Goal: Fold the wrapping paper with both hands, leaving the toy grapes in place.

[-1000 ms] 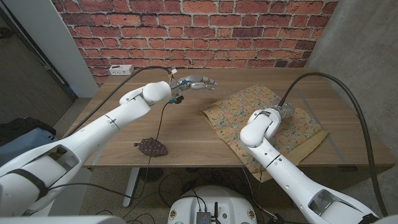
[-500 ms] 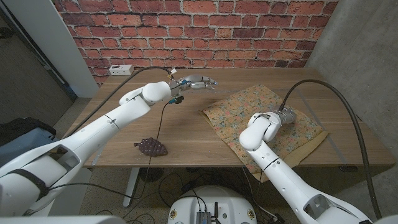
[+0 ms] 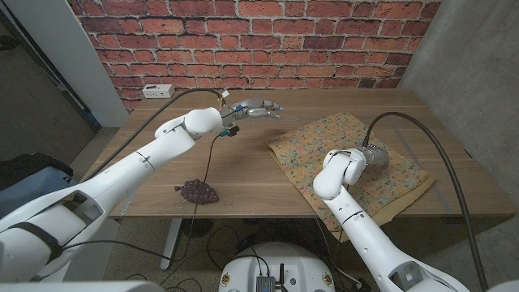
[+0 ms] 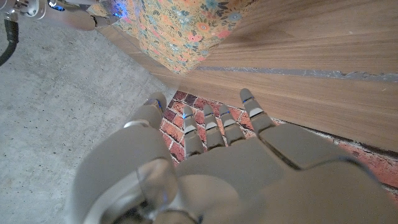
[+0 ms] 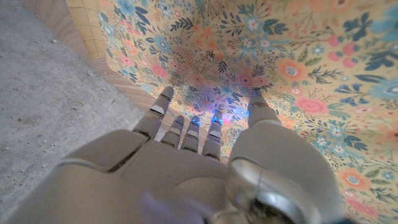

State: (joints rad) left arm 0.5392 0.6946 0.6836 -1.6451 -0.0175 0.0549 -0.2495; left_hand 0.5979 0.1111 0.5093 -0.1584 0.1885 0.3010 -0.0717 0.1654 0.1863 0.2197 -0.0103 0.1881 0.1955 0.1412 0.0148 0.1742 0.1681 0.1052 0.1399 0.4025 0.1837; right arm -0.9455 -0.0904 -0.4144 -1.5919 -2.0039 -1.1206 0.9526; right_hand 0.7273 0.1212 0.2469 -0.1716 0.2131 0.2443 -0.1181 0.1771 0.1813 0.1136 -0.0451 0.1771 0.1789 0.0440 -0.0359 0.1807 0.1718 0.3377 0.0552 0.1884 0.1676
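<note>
The floral wrapping paper (image 3: 324,142) lies spread over the right half of the wooden table (image 3: 243,174). Dark purple toy grapes (image 3: 197,191) sit near the front edge on the left, well apart from the paper. My left hand (image 3: 255,107) hovers over the far middle of the table with its fingers stretched out, holding nothing; in the left wrist view the left hand (image 4: 211,155) points toward the brick wall. My right hand (image 5: 199,155) is spread over the paper (image 5: 298,74), fingertips at its surface. In the head view the back of that hand shows beyond my right forearm (image 3: 373,154).
A white box lies at the table's far left edge below the brick wall. A black cable (image 3: 207,162) hangs from my left arm down past the grapes. Bare wood lies between the grapes and the paper.
My right wrist has moved right and nearer, and the paper has slid slightly right with it. The left hand and the grapes have stayed put.
</note>
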